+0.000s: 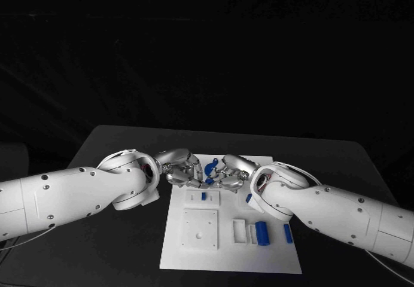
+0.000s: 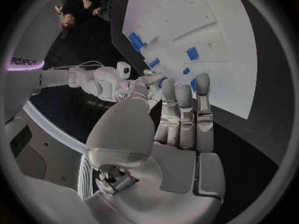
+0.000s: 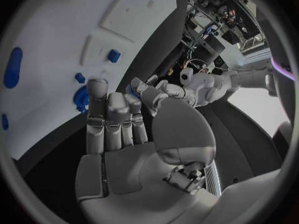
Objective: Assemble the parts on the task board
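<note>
Meeting over task board [image 1: 259, 263]: hands

Over the far end of the task board [image 1: 231, 263] the left hand [image 1: 179, 168] and right hand [image 1: 231, 169] meet fingertip to fingertip, with a blue part [image 1: 210, 177] in the narrow gap between them, so nothing else could pass there. Both forearms slant across the board's side edges. Between the arms the near half of the board lies open from above, broken only by low white blocks [image 1: 239, 231] and blue parts [image 1: 263, 233] near the right arm.
</note>
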{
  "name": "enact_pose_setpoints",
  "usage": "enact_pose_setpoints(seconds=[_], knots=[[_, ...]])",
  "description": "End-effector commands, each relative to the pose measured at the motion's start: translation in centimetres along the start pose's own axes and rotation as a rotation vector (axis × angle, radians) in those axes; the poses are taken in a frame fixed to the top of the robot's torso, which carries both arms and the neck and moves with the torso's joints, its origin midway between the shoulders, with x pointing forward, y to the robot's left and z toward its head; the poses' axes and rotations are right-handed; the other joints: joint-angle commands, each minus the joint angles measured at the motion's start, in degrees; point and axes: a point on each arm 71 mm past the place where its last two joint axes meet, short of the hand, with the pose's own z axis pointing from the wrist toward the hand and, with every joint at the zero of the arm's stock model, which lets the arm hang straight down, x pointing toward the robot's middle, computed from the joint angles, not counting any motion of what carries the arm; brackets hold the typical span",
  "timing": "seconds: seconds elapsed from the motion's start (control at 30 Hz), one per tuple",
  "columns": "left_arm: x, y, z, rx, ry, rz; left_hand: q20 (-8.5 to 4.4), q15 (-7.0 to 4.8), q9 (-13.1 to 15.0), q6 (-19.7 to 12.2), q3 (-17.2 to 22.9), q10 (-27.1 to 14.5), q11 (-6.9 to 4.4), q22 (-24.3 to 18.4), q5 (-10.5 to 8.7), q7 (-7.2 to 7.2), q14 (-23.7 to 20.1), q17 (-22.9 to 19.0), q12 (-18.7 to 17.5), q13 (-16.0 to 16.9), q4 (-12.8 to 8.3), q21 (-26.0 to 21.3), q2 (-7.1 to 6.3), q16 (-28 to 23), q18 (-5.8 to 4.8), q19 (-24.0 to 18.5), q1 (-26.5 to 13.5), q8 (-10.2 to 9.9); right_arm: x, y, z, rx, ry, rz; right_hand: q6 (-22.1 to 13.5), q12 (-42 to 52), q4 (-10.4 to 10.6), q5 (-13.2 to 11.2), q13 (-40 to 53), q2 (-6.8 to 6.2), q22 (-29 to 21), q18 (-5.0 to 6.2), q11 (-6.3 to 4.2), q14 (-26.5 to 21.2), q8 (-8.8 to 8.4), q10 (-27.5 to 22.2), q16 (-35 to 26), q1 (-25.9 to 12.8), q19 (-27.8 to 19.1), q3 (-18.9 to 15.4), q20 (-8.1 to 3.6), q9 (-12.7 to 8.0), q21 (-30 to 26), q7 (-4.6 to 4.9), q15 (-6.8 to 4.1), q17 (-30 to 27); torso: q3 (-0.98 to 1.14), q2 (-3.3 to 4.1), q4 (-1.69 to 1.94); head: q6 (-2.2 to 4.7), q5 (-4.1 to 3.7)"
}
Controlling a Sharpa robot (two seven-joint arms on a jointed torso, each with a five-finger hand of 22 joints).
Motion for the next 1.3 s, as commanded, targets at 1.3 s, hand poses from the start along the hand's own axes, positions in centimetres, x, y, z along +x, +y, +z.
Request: enact_pose_setpoints(seconds=[1.3], knots=[[2.1, -1.6, 0.2, 0.08, 0.179, 0.169, 0.6, 0.56, -6.3, 1.1, 0.4, -1.9, 0.74, 1.2, 12.73, 1.02, -2.2, -0.7, -1.3, -1.8, 7.4, 0.8, 1.15, 0.8, 0.22, -1.6, 5.0, -6.2, 0.6, -0.6, -0.2, -0.006, 0.242, 0.175, 0.1, 0.5, -0.8, 0.0, 0.4, 0.93, 3.2, -0.16, 0.15, -0.3, 0.38, -0.2, -0.1, 0.0, 2.0, -0.1, -0.14, 0.1, -0.2, 0.34, 0.07, 0.3, 0.03, 0.07, 0.1, -0.63, -0.74]])
